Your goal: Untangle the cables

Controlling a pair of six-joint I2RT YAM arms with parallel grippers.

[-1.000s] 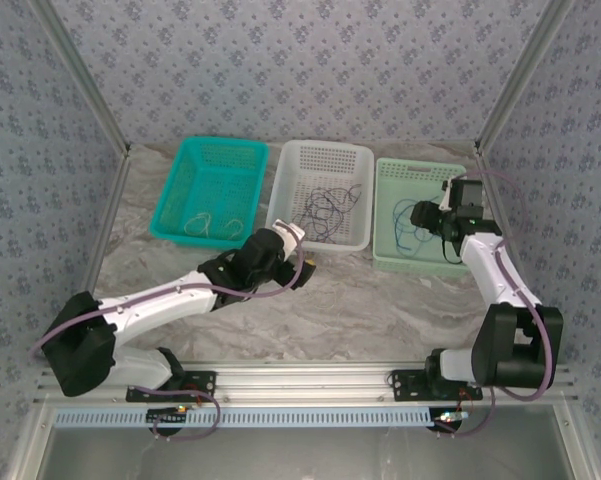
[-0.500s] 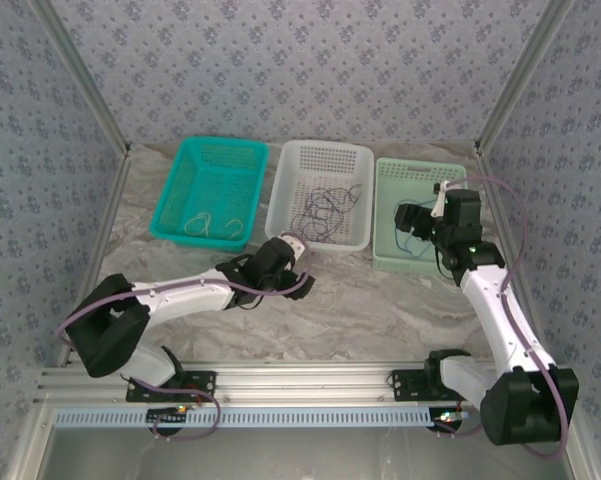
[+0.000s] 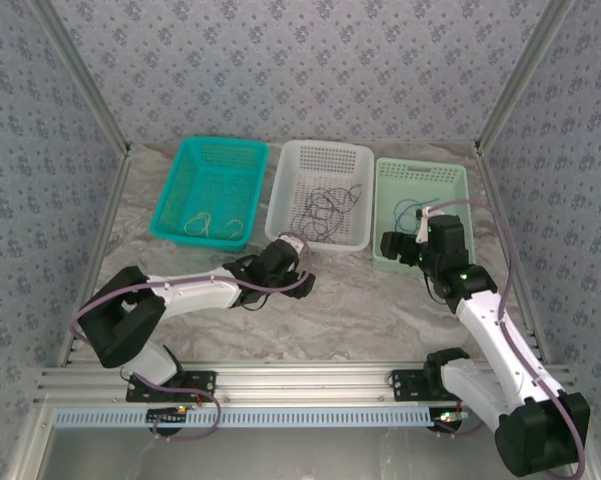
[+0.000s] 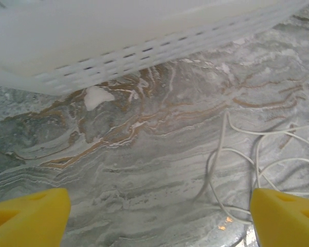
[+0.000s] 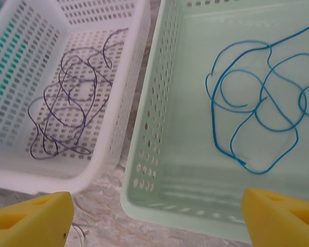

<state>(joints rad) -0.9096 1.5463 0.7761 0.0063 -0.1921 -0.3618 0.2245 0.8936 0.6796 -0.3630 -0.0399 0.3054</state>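
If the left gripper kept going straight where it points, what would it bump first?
Probably the bare table, just short of the wall of the white basket. The open left gripper has a pale cable off to one side, though depth is unclear.

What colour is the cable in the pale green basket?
Blue cable, clearest in the right wrist view.

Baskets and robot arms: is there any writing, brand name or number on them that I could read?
None can be read anywhere.
The teal basket, white basket and pale green basket show only holes; the wallpaper carries a flower pattern, no letters.
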